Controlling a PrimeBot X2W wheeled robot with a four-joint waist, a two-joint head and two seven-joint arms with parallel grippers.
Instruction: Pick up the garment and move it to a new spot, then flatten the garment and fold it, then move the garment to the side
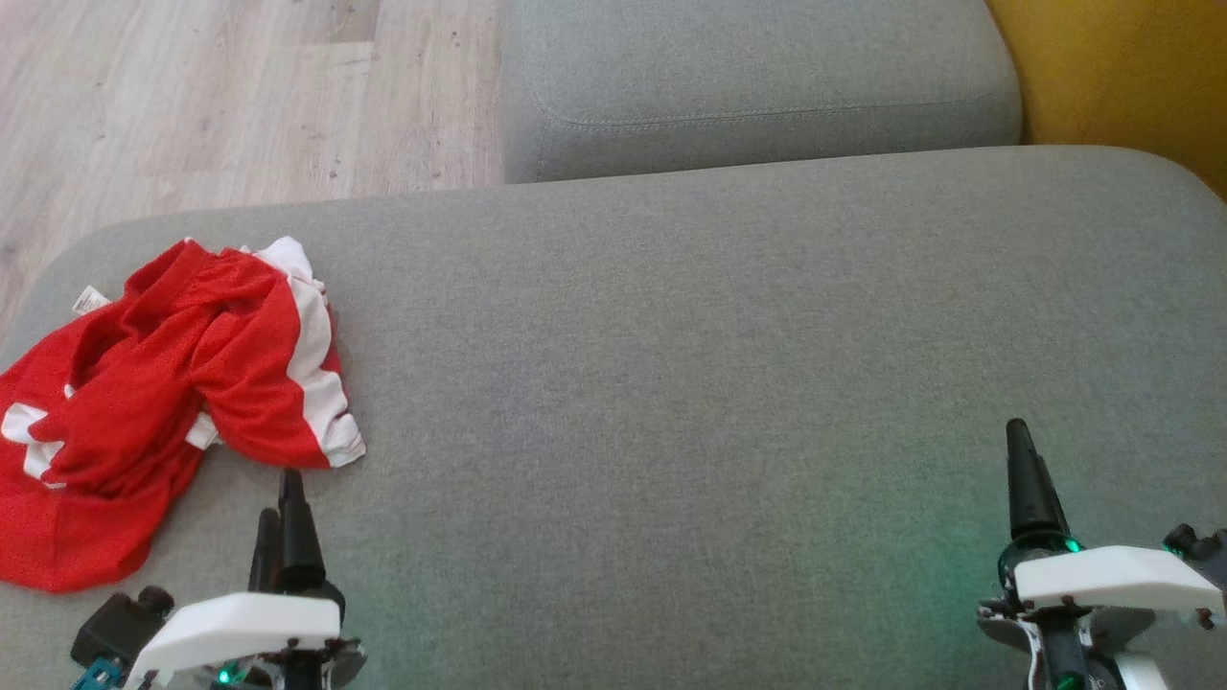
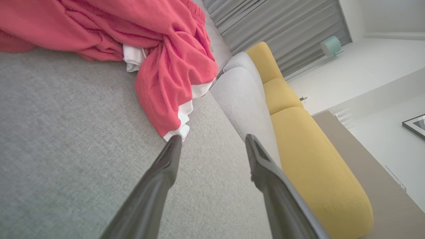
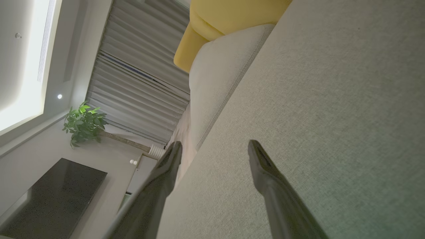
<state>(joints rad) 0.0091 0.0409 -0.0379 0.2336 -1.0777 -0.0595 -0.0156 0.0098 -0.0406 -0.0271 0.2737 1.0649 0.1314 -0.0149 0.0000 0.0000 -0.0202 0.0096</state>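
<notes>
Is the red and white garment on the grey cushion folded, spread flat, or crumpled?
Crumpled. The red and white garment lies bunched in a heap with deep creases and overlapping layers on the grey cushion.

We find the garment (image 1: 173, 383) heaped on the left end of the wide seat cushion (image 1: 671, 383). Our left gripper (image 1: 279, 494) sits just before the garment's near right corner. Our right gripper (image 3: 215, 142) is well apart, over the cushion's right side. Behind this cushion lies a second cushion (image 1: 757, 86), with floor (image 1: 192, 96) to its left.
</notes>
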